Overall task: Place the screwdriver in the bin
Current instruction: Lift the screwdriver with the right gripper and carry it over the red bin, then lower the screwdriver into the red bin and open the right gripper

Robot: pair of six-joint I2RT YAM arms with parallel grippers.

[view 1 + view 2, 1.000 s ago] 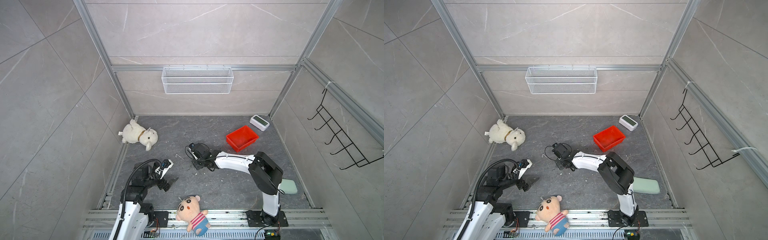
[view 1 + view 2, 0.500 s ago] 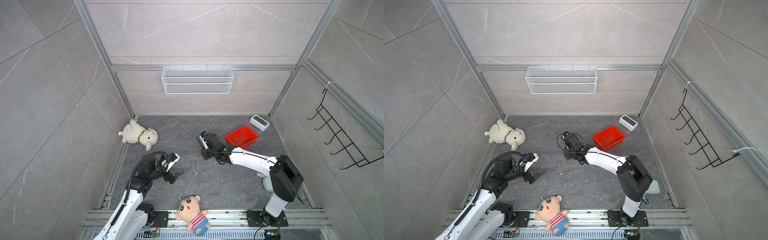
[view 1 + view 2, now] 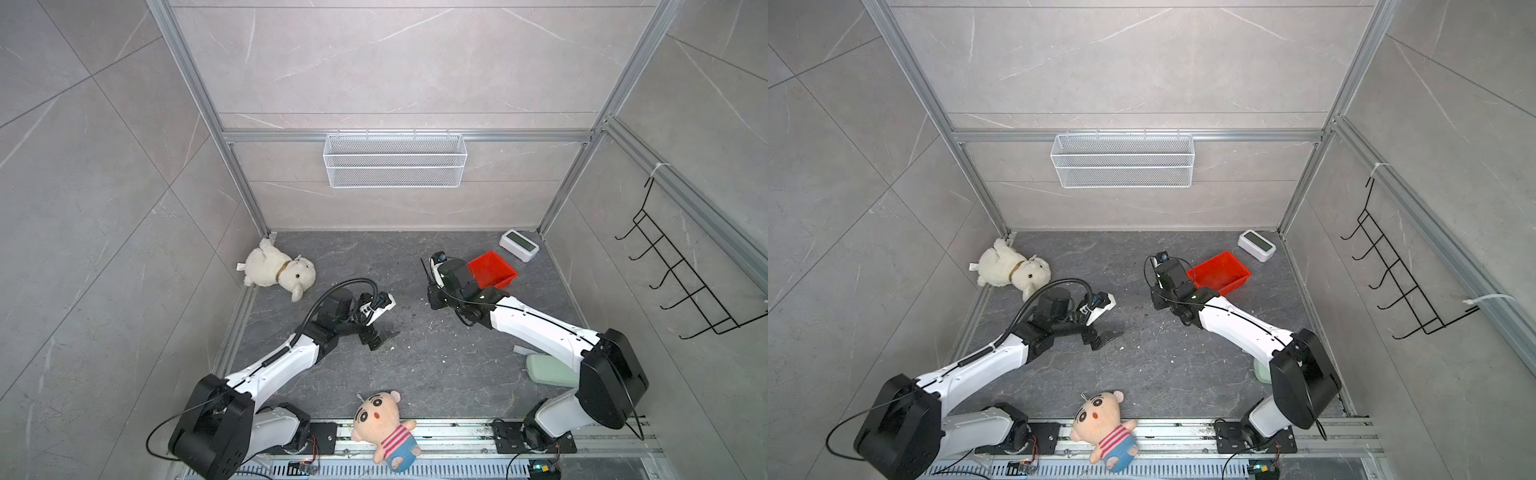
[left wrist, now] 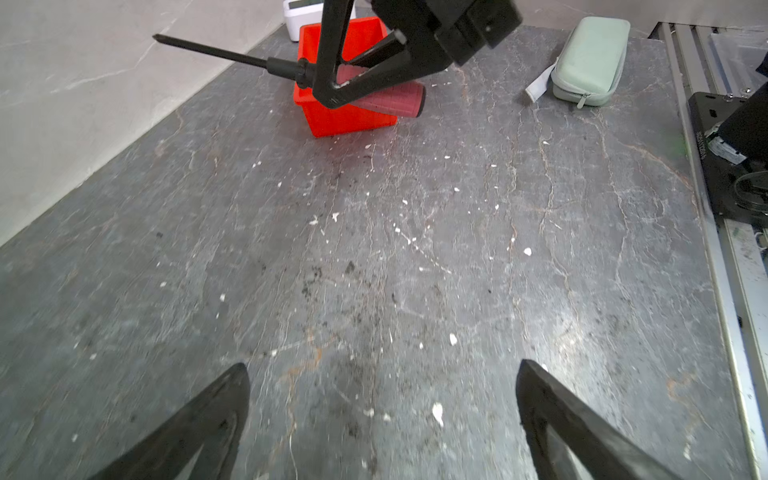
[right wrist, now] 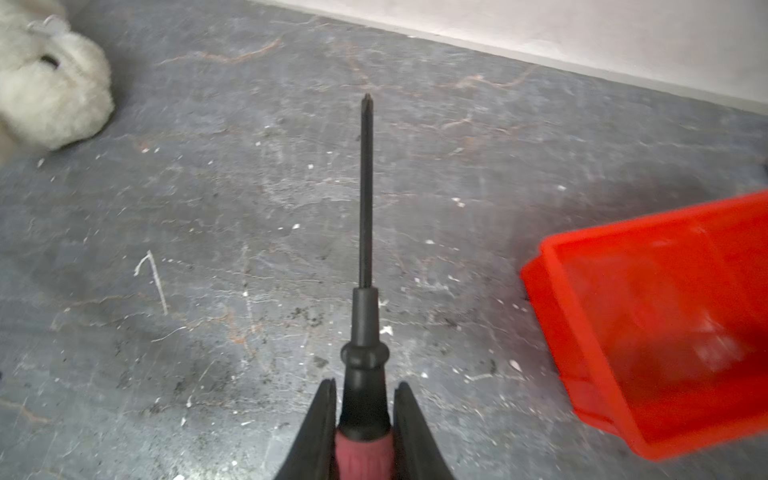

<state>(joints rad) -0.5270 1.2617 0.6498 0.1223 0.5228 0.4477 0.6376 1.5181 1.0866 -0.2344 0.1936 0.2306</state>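
Spreading across both top views, the dark grey tabletop (image 3: 415, 374) is carrying everything, with the two white arms standing at its 6 o'clock edge. The right arm (image 3: 536, 328) is leaning toward 1 o'clock, where the bin (image 4: 345, 120) is sitting open side up and apparently empty (its floor is blurred in the right wrist view). The left arm (image 3: 282, 365) is leaning toward the middle. Its left tool (image 4: 383, 368) is hanging just above bare tabletop, fingers spread wide apart with nothing between them. The right tool (image 5: 365, 384) is hovering just beside the bin's 9 o'clock wall, its fingers clamping the red-pink handle of the screwdriver (image 5: 365, 324). The screwdriver is being held clear of the tabletop, roughly level, with its thin black shaft pointing toward 12 o'clock. It is outside the bin and not yet over it.

The carrying step is in hand, I judge: the pickup is looking done and the drop is not. The next move is calling for a short shift toward 3 o'clock until handle and shaft are both hanging inside the rim. A wrist turn is probably needed too, so the shaft is lying along the bin's longer side, followed by a lowering and a release.
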